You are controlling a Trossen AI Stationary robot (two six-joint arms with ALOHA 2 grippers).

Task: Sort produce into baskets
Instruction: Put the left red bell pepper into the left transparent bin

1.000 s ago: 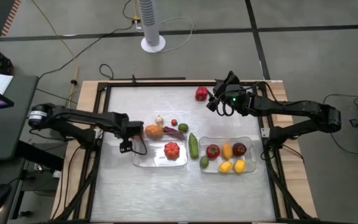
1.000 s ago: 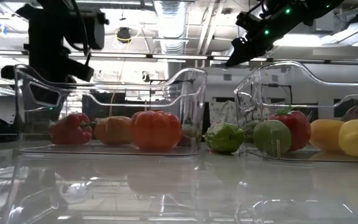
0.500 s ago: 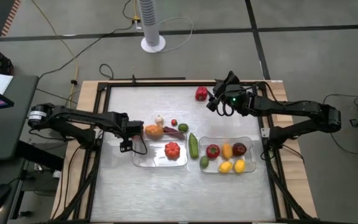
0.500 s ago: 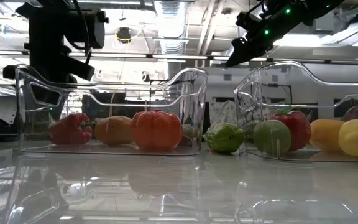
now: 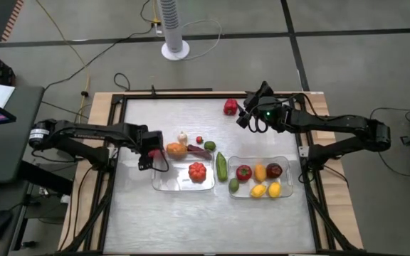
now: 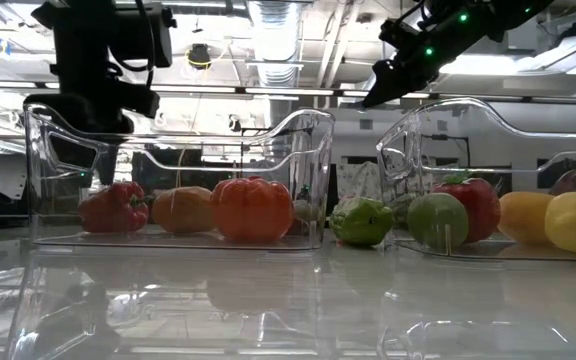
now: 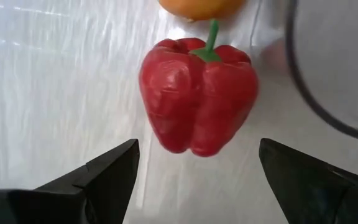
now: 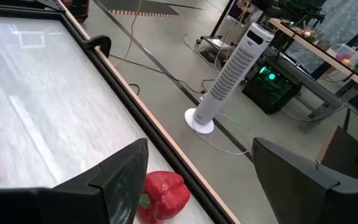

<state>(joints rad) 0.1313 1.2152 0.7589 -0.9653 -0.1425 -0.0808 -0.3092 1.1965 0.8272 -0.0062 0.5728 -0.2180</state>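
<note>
My left gripper (image 5: pixel 154 148) is open and points down over a red bell pepper (image 7: pixel 197 99), one finger on each side of it without touching. The pepper lies on the table beside the far left corner of the left clear basket (image 5: pixel 164 185), next to an orange piece (image 5: pixel 176 150). My right gripper (image 5: pixel 242 119) is open and empty, raised at the far right near a second red pepper (image 5: pixel 230 107) that lies by the table's far edge. The left basket holds a red-orange tomato (image 5: pixel 196 171). The right basket (image 5: pixel 288 176) holds several red, yellow and dark pieces.
A long green cucumber (image 5: pixel 221 166) lies between the baskets. A white bulb (image 5: pixel 182 136), a small red piece (image 5: pixel 199 139), a small green piece (image 5: pixel 209 146) and a dark red piece (image 5: pixel 198 151) lie just beyond the left basket. A fan (image 5: pixel 174 28) stands behind the table.
My left gripper has gone a little toward the table's right edge, closer to the orange piece, still open. The red pepper below it has stayed where it was.
</note>
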